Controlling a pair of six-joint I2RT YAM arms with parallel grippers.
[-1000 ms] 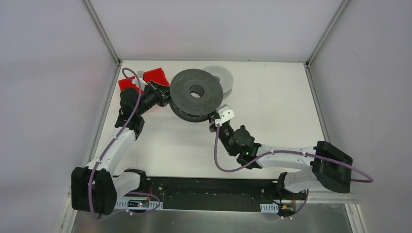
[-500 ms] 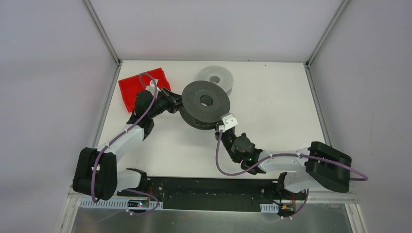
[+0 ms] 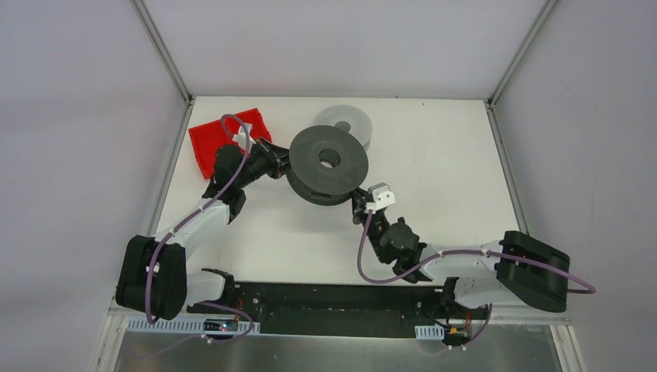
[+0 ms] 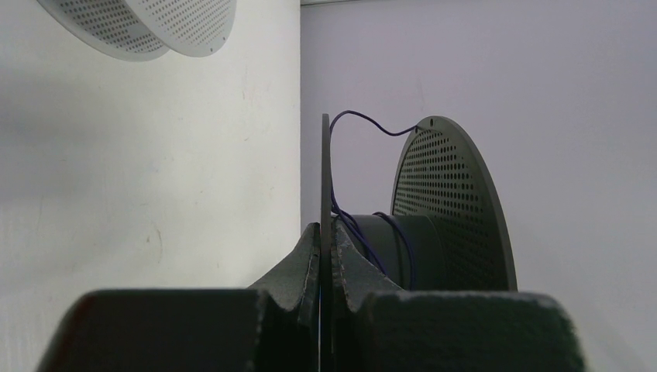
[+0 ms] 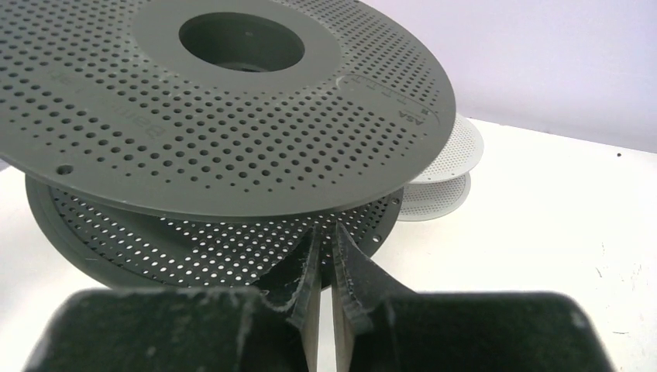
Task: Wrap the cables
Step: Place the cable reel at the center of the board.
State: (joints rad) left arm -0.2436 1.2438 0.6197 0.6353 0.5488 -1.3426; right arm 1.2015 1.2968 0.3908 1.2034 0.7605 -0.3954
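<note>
Left claw (image 4: 326,249) clamped on the near flange, seen edge-on, of a dark spool (image 4: 457,203). Thin cable (image 4: 372,124) arcs from that flange's rim to the far perforated flange and loops round the hub. Pale spool (image 4: 155,27) at upper left, on the counter (image 4: 155,170).

The white desk (image 3: 434,178) fills the middle of the top view, with metal rails along its left and right edges. A red tray (image 3: 204,143) lies on it at the upper left. A pale grey perforated spool (image 3: 350,117) lies flat at upper centre. Just below it a dark grey spool (image 3: 329,159) sits tilted; whether its lower rim touches the desk cannot be told.
</note>
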